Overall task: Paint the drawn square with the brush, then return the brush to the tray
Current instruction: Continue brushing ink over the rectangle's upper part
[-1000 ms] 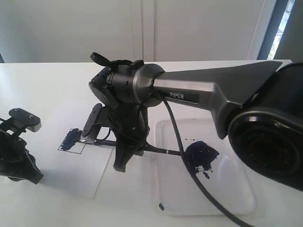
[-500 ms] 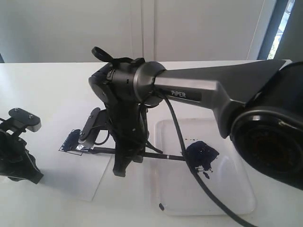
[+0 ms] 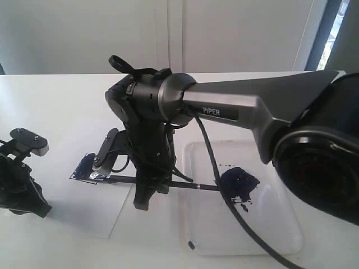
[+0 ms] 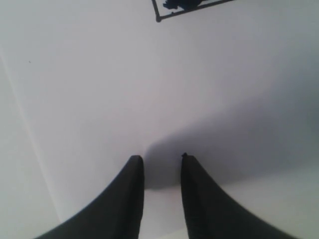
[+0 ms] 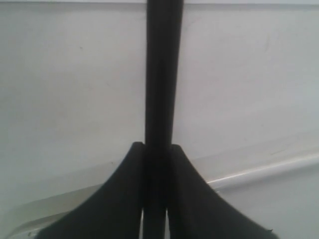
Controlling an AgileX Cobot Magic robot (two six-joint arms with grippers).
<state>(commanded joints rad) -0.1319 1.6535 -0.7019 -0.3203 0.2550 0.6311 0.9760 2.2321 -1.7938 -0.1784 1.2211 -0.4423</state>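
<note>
ROBOT AT THE EASEL: Nearest the lens, the grey-and-black right arm (image 3: 263, 106) sweeps in from the lower right of the exterior view. A black cable (image 3: 224, 207) trails from it over the glossy white rectangular plastic tray (image 3: 269, 230) at lower centre. The tray carries a dark blue paint blot (image 3: 238, 182) and sits just beside the flat white paper sheet (image 3: 109, 210), seemingly so the tool has a short trip home. At lower left the left gripper (image 4: 160, 157) waits to the left of the artwork, its jaws apart with nothing between them, apparently parked clear of the work.

At mid-frame the right gripper (image 5: 158, 147) points down at the worktop (image 3: 56, 101), clamped on the long thin black-handled paintbrush (image 3: 185, 184). The paintbrush lies nearly level and low across the seam between tray and paper, a flat angle that looks chosen to drag the bristles sideways rather than stab them. Its silver ferrule end reaches the right edge of the small black-outlined drawn square (image 3: 85, 167) at centre left, whose inside is largely smeared dark blue. Whether the tip touches the paper cannot be told.

Painting appears to be the step in hand, the return to the tray not yet made. Beyond, bare white worktop runs to a pale panelled wall (image 3: 84, 33).
</note>
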